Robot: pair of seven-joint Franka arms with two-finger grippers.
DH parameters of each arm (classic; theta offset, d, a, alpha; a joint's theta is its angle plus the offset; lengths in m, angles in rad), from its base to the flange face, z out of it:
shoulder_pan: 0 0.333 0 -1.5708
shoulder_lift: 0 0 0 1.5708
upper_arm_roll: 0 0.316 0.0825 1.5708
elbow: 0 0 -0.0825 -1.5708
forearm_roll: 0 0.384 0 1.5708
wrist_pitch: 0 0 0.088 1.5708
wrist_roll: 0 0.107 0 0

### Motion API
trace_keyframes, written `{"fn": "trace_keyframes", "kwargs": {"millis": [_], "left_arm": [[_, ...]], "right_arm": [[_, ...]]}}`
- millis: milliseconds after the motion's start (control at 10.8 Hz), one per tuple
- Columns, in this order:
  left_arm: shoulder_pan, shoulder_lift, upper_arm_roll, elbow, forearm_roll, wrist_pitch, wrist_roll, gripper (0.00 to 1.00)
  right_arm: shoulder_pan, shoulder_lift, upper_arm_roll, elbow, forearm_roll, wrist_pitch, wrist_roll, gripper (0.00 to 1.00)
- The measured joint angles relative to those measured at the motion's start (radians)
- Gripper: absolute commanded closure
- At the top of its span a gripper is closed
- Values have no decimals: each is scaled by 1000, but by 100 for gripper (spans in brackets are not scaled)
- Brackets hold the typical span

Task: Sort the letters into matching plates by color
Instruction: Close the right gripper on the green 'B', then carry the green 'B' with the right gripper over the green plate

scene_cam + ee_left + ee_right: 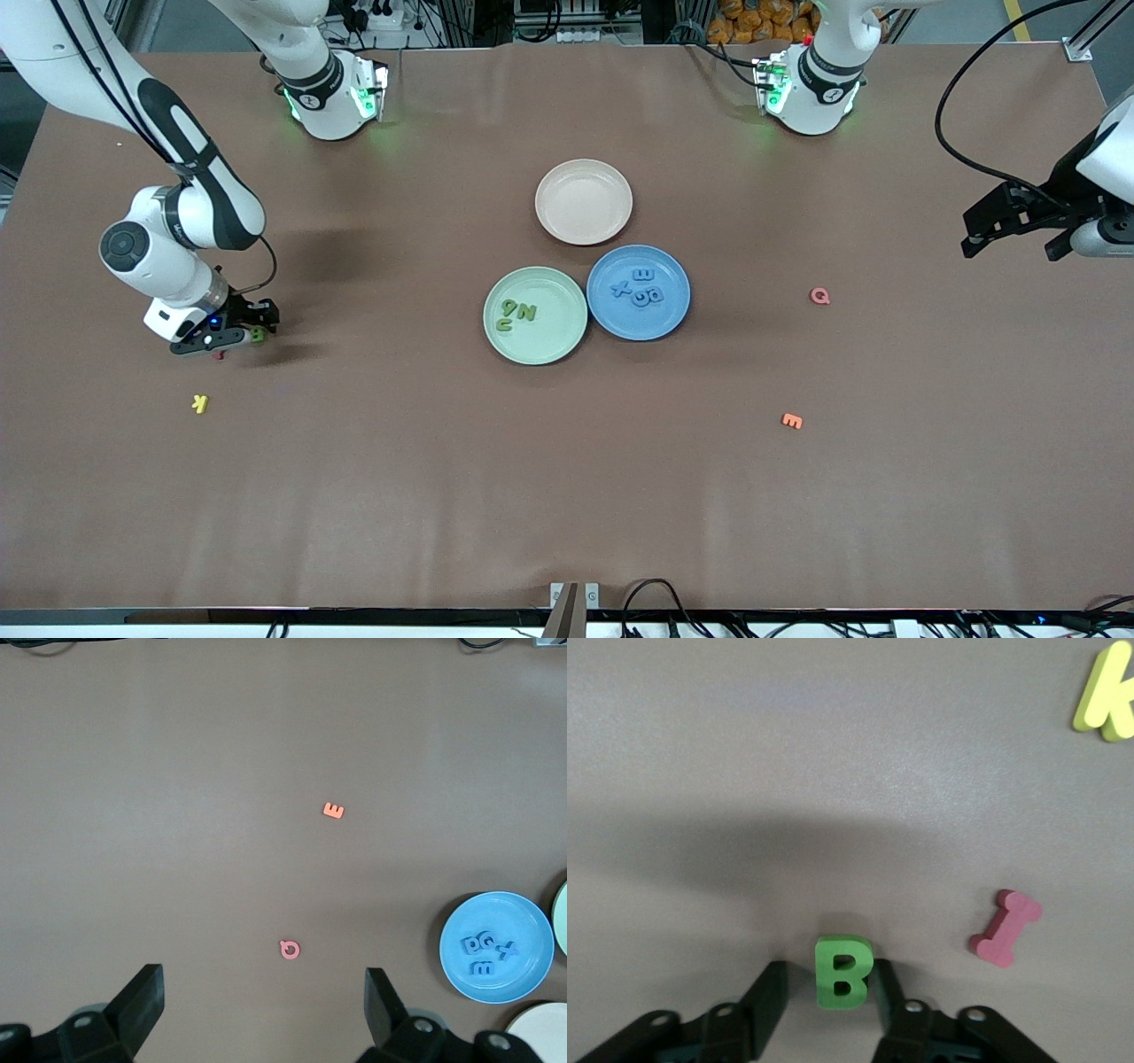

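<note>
My right gripper [251, 334] is down at the table near the right arm's end, its fingers on either side of a green letter B [258, 335]. In the right wrist view the green B [844, 972] lies flat between the fingers [772, 992]; one finger touches it and a small gap shows at the other. The mint green plate [554, 344] holds three green letters [518, 312]. The blue plate [660, 321] beside it holds several blue letters [640, 288]. My left gripper [1010, 241] waits open in the air at the left arm's end, over bare table [263, 981].
A beige-pink plate [584, 201] stands farther from the front camera than the two plates. A red letter I [1006, 928] lies next to the B, and a yellow K [200, 404] nearer the camera. A pink Q [820, 296] and an orange E [791, 421] lie toward the left arm's end.
</note>
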Motion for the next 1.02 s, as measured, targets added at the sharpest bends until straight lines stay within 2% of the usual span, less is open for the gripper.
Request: {"fn": "trace_keyframes", "kwargs": {"millis": [93,372,1022], "left_arm": [[0,0,0,0,0,0,0,0],[0,0,0,0,-1,0,0,0],[0,1,0,0,-3,1,0,0]], "right_arm": [[0,-1,0,0,-4,0,0,70],[-1,-6,1,1,-16,0,0,81],[-3,-5,1,37,-16,2,0,84]]}}
